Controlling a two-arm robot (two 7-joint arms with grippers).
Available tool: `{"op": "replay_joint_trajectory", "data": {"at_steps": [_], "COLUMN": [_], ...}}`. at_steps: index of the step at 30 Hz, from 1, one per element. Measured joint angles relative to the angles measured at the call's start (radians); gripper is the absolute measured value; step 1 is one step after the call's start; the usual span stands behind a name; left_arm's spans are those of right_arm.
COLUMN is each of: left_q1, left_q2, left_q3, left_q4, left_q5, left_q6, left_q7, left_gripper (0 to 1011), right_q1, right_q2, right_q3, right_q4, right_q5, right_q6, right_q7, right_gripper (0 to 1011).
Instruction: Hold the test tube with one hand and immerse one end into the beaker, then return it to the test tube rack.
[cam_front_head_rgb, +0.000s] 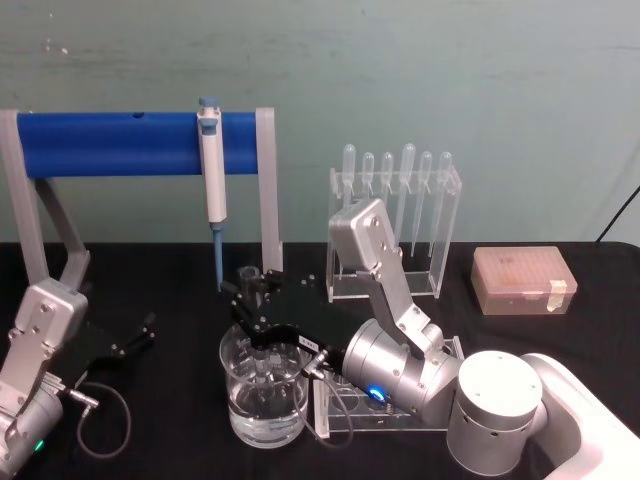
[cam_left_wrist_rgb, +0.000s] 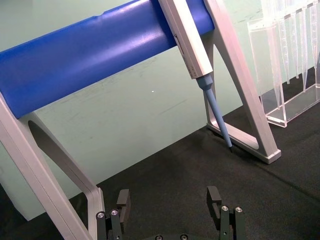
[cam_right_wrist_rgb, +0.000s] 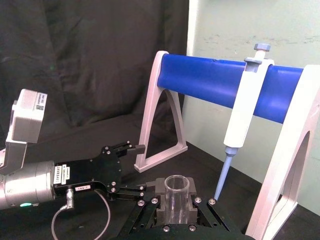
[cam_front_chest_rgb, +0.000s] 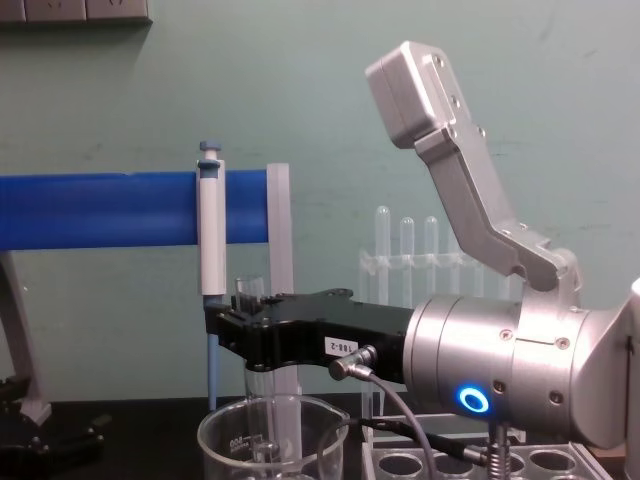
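My right gripper (cam_front_head_rgb: 252, 300) is shut on the test tube (cam_front_head_rgb: 250, 274), a clear glass tube held upright with its open rim above the black jaws. The tube (cam_front_chest_rgb: 272, 410) runs down past the rim of the beaker (cam_front_chest_rgb: 225, 450), so its lower end is inside. The wide clear beaker (cam_front_head_rgb: 240, 405) stands at the front centre with liquid in its bottom. I cannot tell whether the tube's end touches the liquid. In the right wrist view the tube (cam_right_wrist_rgb: 176, 192) sits clamped in the gripper (cam_right_wrist_rgb: 176, 202). My left gripper (cam_front_head_rgb: 132, 335) rests open at the left, and its fingers (cam_left_wrist_rgb: 214, 197) hold nothing.
A blue bar on grey legs (cam_front_head_rgb: 110, 145) stands behind, with a white-and-blue pipettor (cam_front_head_rgb: 212, 170) hanging on it near the beaker. At back right stands a clear rack of thin pipettes (cam_front_head_rgb: 400, 220), then an orange tip box (cam_front_head_rgb: 520, 280). A clear tube rack (cam_front_head_rgb: 345, 410) lies under the right arm.
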Motion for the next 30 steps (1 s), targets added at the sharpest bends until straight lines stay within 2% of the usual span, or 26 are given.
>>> {"op": "replay_joint_trajectory", "data": {"at_steps": [30], "left_q1": [0.0], "left_q2": [0.0], "left_q3": [0.0], "left_q4": [0.0], "left_q5": [0.0], "left_q6": [0.0], "left_q7": [0.0], "left_gripper": [1000], "right_q1": [-0.013], "right_q2": [0.004], "right_q3": [0.01], "right_q4": [-0.021], "right_q5": [-0.008], "right_q6": [-0.005], "right_q7": [0.001], "right_gripper": [224]}}
